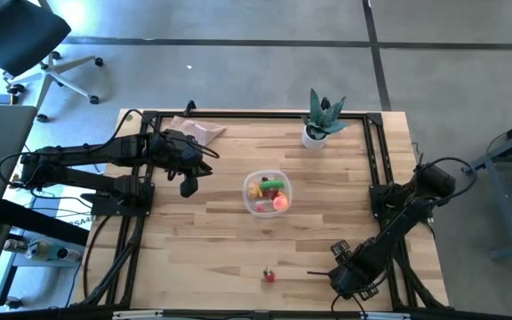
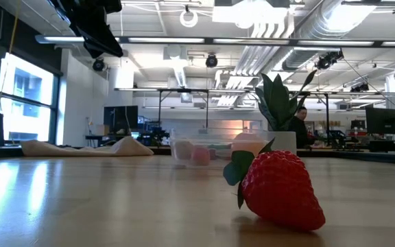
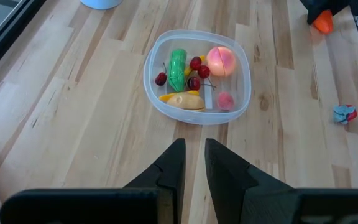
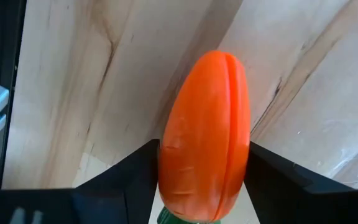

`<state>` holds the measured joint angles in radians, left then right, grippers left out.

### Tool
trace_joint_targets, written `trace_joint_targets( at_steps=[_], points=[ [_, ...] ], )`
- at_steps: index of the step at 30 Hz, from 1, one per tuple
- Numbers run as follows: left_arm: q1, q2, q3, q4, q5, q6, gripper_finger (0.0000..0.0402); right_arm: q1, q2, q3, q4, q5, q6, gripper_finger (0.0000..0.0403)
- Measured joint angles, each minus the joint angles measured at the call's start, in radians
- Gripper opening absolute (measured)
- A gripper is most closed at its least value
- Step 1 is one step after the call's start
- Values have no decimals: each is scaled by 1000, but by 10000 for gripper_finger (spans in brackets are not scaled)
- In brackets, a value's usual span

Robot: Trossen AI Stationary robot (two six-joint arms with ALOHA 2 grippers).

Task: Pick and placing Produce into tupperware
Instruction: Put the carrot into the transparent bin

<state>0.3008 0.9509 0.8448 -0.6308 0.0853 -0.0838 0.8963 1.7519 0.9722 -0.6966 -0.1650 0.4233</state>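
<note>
The clear round tupperware (image 1: 267, 193) (image 3: 196, 76) (image 2: 214, 147) sits mid-table and holds several produce pieces: a green pepper, cherries, a peach-coloured ball, and yellow and tan bits. A red strawberry (image 1: 269, 276) (image 2: 280, 189) lies on its side near the table's near edge. My right gripper (image 1: 338, 263) (image 4: 204, 155), by the near right corner, is shut on the orange carrot (image 4: 207, 130) (image 3: 323, 22). My left gripper (image 1: 189, 185) (image 3: 193, 152) hovers left of the tupperware, holding nothing, its fingers almost together. My right gripper pinches the carrot between its two fingers (image 4: 135, 171), one on each side of its thick part (image 4: 166, 168) near the green top. The fingers lie along the carrot, whose pointed end sticks out past them toward the wood. Whether it is lifted clear cannot be told.
A spiky green plant in a white pot (image 1: 321, 120) stands at the far edge, and a beige cloth (image 1: 198, 130) lies at the far left. Black frame rails (image 1: 140, 178) run along both sides of the table. Bare wood lies between the tupperware and the strawberry.
</note>
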Motion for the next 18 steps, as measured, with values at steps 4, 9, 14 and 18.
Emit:
trace_joint_targets(
  at_steps=[4, 9, 14, 18],
  points=[
    [0, 0, 0, 0, 0, 0, 51, 0, 0, 0, 4, 1, 24, 196],
    [0, 0, 0, 0, 0, 0, 51, 0, 1, -1, 5, 1, 35, 189],
    [0, 0, 0, 0, 0, 0, 51, 0, 1, -1, 7, 1, 44, 188],
    [0, 0, 0, 0, 0, 0, 51, 0, 1, -1, 7, 1, 44, 188]
  ],
)
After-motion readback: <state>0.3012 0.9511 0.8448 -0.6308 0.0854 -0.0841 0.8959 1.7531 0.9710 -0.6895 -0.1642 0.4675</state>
